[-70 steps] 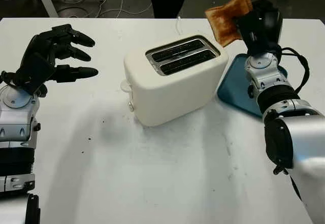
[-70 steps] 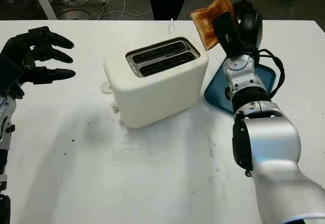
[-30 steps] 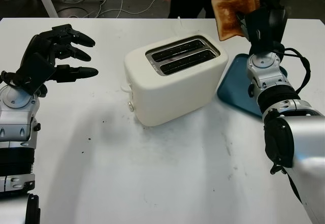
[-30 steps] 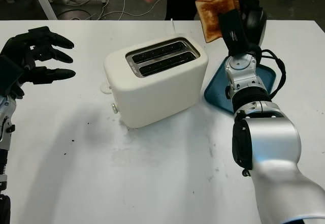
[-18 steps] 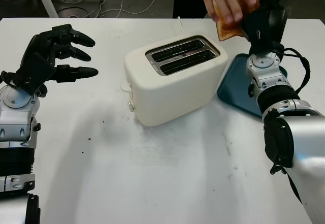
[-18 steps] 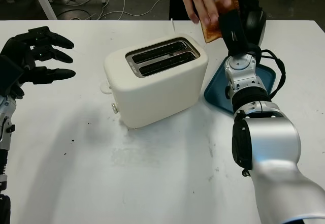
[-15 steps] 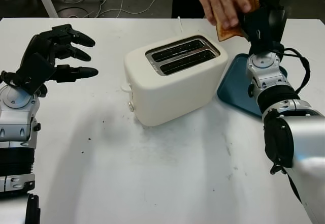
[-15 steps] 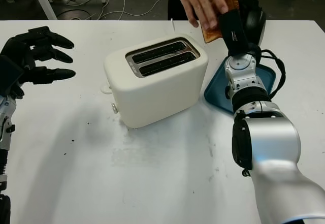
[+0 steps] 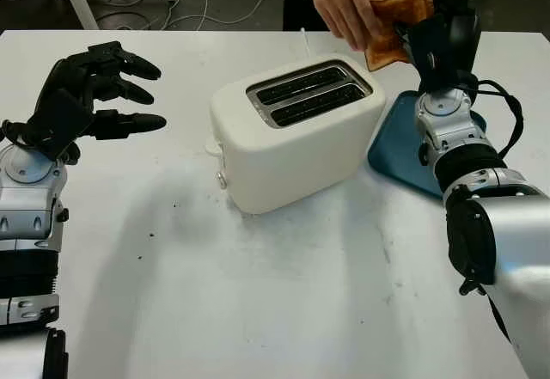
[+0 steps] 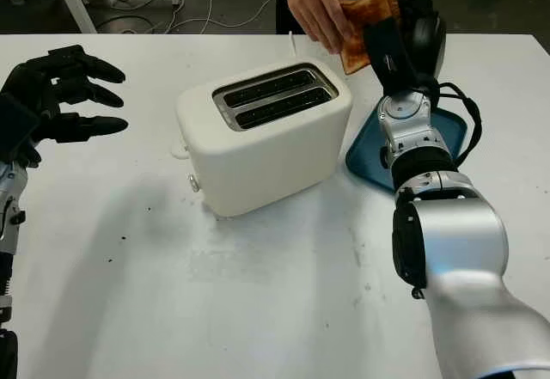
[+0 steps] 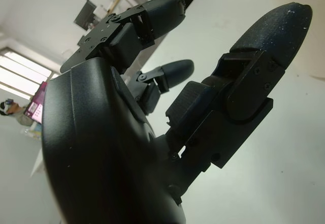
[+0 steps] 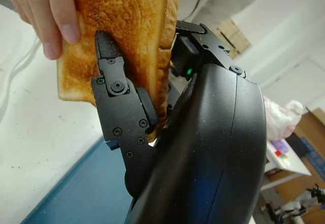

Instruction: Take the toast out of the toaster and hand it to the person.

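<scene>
at about 10 o'clock, the left hand (image 9: 82, 95) hovers over the white worktop (image 9: 284, 293), holding nothing; its black fingers (image 11: 264, 41) are extended rather than curled (the wrist view has them well above the bare surface, not touching it). dark specks (image 9: 146, 235) dot the worktop beside that arm.

at the centre stands the cream toaster (image 9: 292, 134), set at an angle, both slots (image 9: 314, 94) on its top open and dark. at 3 o'clock from it a blue tray (image 9: 397, 151) lies flat on the worktop, partly covered by the right forearm.

further back, at about 1 o'clock, the right hand (image 9: 443, 39) is raised above the tray's far edge, its fingers (image 12: 119, 97) pinching the lower part of the toast (image 10: 365, 22). the browned slice stands nearly upright in the air, clear of the toaster, beyond the toaster's right end. a person's hand (image 10: 316, 5) reaches in from 12 o'clock and grips the slice's upper left part, thumb and fingers pressed on its face, so both hands are on the toast at once. behind the worktop's far edge is a dark floor with cables (image 9: 206, 1).
</scene>
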Tool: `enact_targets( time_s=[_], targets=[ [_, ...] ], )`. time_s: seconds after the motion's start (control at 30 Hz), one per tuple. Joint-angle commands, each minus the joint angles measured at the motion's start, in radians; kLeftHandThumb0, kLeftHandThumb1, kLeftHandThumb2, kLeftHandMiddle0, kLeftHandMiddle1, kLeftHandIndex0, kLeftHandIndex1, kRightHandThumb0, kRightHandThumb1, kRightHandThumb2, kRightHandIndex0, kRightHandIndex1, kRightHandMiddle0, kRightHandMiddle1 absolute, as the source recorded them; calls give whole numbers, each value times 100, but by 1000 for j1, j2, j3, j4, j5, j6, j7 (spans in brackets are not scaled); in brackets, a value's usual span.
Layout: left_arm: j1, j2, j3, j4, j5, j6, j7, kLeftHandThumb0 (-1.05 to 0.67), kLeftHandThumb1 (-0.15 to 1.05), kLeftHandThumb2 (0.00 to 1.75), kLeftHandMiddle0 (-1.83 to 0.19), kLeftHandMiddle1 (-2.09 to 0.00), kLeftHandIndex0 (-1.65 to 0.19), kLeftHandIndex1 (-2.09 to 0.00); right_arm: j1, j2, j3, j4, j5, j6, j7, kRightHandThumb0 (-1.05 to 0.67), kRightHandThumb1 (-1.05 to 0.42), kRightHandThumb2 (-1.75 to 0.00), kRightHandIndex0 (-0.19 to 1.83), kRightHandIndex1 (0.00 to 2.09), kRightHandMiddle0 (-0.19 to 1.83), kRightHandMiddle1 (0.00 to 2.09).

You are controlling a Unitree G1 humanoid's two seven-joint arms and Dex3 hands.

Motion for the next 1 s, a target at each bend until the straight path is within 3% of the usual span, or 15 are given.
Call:
enact_targets(
  time_s=[0.0,0.97],
  targets=[
    [10,1,-2,-6,14,-2,7,-105,54,0,-68,-99,-65,-92,6,1,1,2,-2,-22,-8,-17,-92,-14,98,175,76,175],
    [13,2,-2,-19,26,13,8,-105,54,0,-68,-99,-65,-91,7,-1,22,5,-16,-13,-31,-17,-92,-13,99,175,79,175]
  ],
)
